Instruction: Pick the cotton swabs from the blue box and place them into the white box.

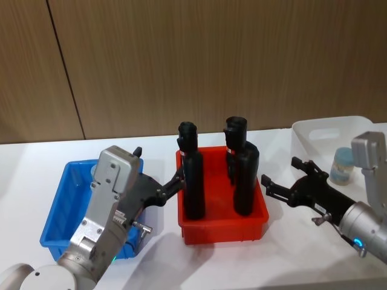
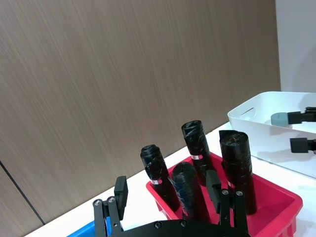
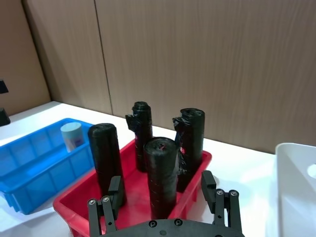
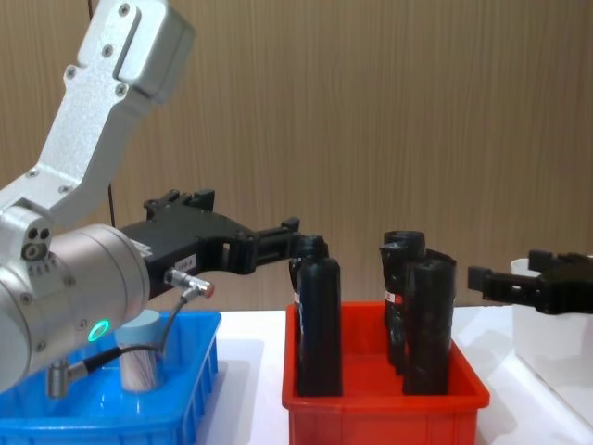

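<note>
Head view covers the full layout on the white counter: the blue box at the robot's left, a red bin with four tall black bottles in the middle, the white box at the right; the left gripper sits between the blue box and the red bin, jaws released and holding nothing; the right gripper sits between the red bin and the white box, jaws likewise released and empty; one cotton swab jar stands inside the white box, just beyond the right arm.

Chest view shows a second cotton swab jar standing upright in the blue box, partly behind the left arm's cable; in the head view this jar is hidden by the left arm; the right wrist view confirms it, with its pale blue lid, standing near the side of the blue box that faces the red bin.

Left wrist view shows the right gripper's fingertips level with the white box and a grey-blue lid beside them; the jar body is hidden behind the box wall; the white box is cut off at the frame edge in the head, chest and right wrist views; jar labels are too small to read.
</note>
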`<move>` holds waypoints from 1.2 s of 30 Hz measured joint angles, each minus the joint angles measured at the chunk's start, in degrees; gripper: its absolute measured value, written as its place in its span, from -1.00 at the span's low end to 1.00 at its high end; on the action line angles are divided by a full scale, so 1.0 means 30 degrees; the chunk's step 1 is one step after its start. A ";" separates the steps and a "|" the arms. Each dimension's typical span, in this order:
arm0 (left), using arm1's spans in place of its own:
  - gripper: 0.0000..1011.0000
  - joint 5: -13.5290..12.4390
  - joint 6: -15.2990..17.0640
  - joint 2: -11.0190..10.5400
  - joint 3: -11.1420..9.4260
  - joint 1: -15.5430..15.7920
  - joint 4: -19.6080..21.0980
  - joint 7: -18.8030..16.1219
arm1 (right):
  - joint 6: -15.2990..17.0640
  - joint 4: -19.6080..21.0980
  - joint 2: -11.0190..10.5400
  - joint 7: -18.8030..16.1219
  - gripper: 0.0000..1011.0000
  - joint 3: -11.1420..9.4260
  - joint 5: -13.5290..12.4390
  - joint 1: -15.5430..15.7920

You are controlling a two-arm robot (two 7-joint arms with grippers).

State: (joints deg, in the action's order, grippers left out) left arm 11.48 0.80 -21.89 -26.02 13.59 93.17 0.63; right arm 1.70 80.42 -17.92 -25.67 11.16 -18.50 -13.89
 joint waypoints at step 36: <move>0.99 0.0000 -0.0001 -0.0001 0.0000 0.0000 0.0000 -0.0002 | -0.1935 -0.8347 0.1671 -0.4333 0.98 0.0739 0.0094 -0.5463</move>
State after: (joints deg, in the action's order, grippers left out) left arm 11.48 0.79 -21.89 -26.02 13.59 93.17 0.62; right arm -4.10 55.38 -12.91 -38.67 13.38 -18.22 -30.27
